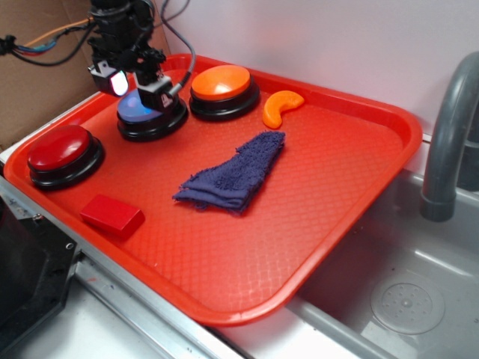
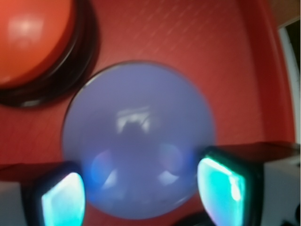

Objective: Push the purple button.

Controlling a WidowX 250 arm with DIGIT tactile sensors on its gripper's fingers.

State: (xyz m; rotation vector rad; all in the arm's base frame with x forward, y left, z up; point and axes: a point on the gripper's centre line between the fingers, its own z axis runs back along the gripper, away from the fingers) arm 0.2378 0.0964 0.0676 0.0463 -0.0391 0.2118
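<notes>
**Jaws spread over the dome — an off-centre press is the risk**

Exterior: the black gripper (image 1: 139, 84) hangs over the purple button (image 1: 144, 111), a lavender dome on a black base at the red plastic tray's (image 1: 359, 179) back left, jaws released.

Wrist: the dome sits between the lit fingertips (image 2: 63, 200) — pressing down, they could straddle it and slide off.

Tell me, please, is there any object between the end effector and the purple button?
No, nothing visible is in the way. The end effector is directly over the purple button, its open fingers standing on either side of the dome. The orange button and purple cloth lie off to the side.
</notes>
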